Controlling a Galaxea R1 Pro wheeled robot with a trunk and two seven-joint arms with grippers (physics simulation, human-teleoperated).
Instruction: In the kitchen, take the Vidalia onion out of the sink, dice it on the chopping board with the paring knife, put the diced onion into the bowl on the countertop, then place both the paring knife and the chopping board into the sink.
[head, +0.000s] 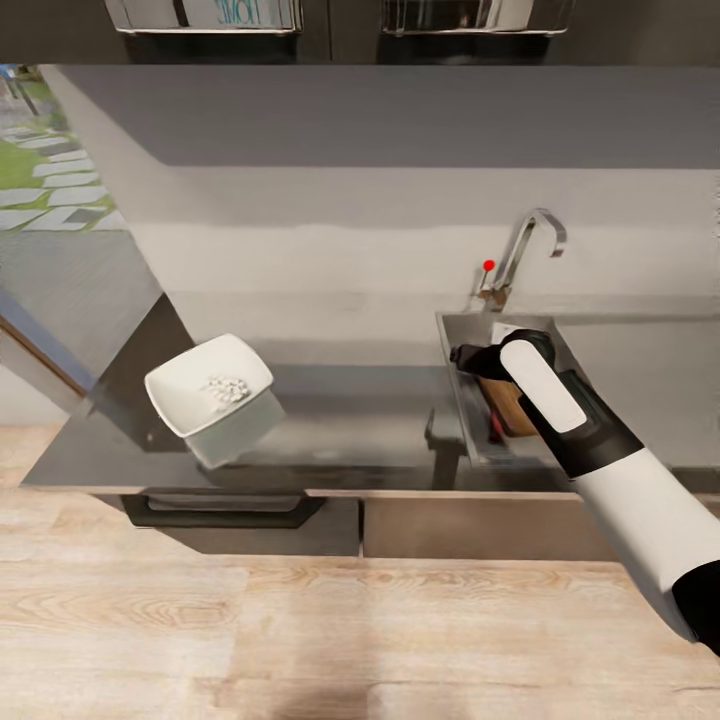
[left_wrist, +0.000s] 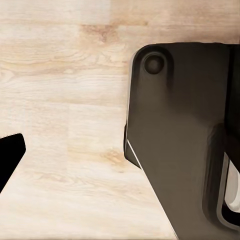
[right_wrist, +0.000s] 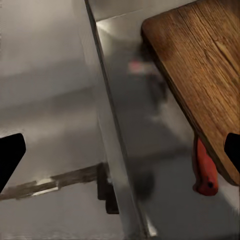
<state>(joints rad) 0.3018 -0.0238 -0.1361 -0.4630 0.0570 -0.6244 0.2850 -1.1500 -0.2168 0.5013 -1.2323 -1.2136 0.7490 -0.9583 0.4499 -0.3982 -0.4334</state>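
At left of centre in the head view, the white bowl (head: 208, 394) sits on the dark countertop (head: 350, 430) with pale diced onion (head: 226, 389) inside. Right of centre, the sink (head: 462, 380) lies below the faucet (head: 525, 250); the right arm reaches over it, its gripper (head: 470, 358) above the basin. In the right wrist view the fingers (right_wrist: 10, 157) spread wide, holding nothing — the chopping board (right_wrist: 205, 75) leans in the sink, the red-handled paring knife (right_wrist: 204, 172) beneath its edge. Whether the left gripper's fingers (left_wrist: 9, 159) are spread or closed cannot be told; it hangs over wooden floor (left_wrist: 65, 100).
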